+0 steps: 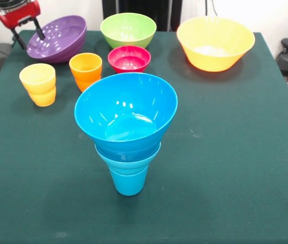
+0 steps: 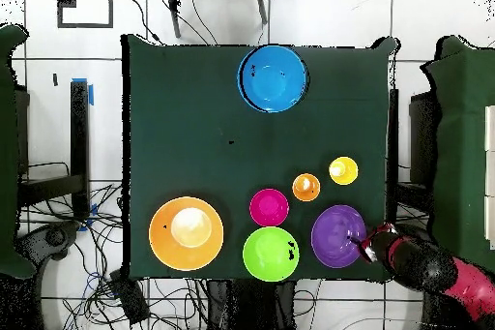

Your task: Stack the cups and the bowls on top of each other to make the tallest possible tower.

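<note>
Blue tower [image 1: 127,133]; purple bowl [image 1: 57,38]; green bowl [image 1: 128,29]; red bowl [image 1: 129,58]; dark green tablecloth [image 1: 225,152].

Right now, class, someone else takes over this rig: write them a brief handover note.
Tool: at the purple bowl's rim, one finger inside, one outside; the bowl is tilted, so it looks gripped.
Tower: blue cup as base with blue bowls nested above, standing alone on the green table.
Loose: yellow cup, orange cup, red bowl, green bowl, yellow-orange bowl.
Done: blue pieces stacked.
Left: add the purple bowl, then probably the yellow-orange bowl; the rest remain unstacked.
</note>
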Available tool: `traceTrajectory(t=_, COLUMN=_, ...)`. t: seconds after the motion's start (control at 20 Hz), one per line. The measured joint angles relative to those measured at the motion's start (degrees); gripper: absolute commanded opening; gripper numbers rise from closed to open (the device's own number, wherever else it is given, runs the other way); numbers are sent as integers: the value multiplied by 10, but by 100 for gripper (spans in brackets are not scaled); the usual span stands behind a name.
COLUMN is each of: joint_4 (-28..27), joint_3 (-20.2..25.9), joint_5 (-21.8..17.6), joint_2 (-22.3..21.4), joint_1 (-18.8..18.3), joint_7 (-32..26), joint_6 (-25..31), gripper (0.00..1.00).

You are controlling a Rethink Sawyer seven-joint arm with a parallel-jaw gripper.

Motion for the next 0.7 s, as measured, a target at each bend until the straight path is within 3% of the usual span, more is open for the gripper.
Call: traceTrajectory(t=0.7, joint_4=0, joint_3=-1, joint_5=0, joint_2=0, joint_1=6, joint_7=0, joint_6=0, gripper=100)
